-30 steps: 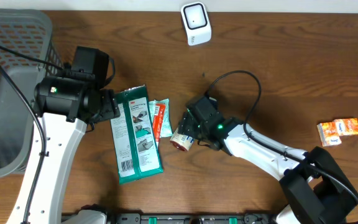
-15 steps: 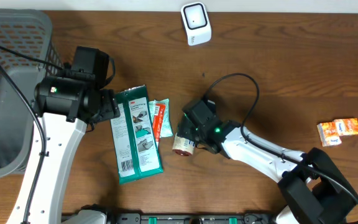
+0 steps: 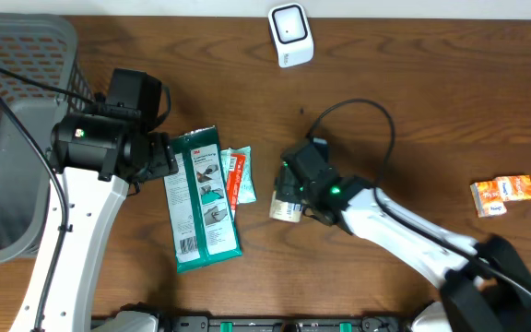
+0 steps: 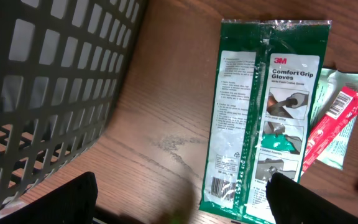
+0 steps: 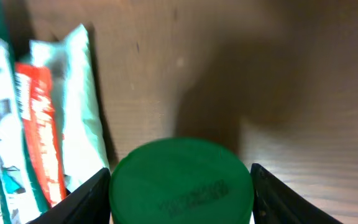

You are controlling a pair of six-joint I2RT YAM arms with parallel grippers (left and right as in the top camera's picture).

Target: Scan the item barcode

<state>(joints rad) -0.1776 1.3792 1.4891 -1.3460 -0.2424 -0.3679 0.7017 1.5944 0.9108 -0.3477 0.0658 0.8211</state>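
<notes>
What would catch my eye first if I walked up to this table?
Probably the big green glove packet lying left of centre, with a red-and-mint sachet at its right edge. Right of that, the right end effector clasps a small green-capped bottle, and a grey mesh basket fills the far left.

This is a lab bench set up as a shop checkout. Two robot arms with trailing cables work over a plain wooden table (image 3: 413,111). Packaged shop goods lie on it: a barcoded gloves pack (image 3: 204,198) and a sachet (image 3: 238,175) between the left claw (image 3: 169,157) and right claw (image 3: 289,192), a green-capped bottle (image 3: 287,207) at the right claw, and a small box (image 3: 502,195) well off to that claw's right. A white scanner (image 3: 289,34) stands beyond the right claw. A grey basket (image 3: 17,55) sits left of the left claw.
</notes>
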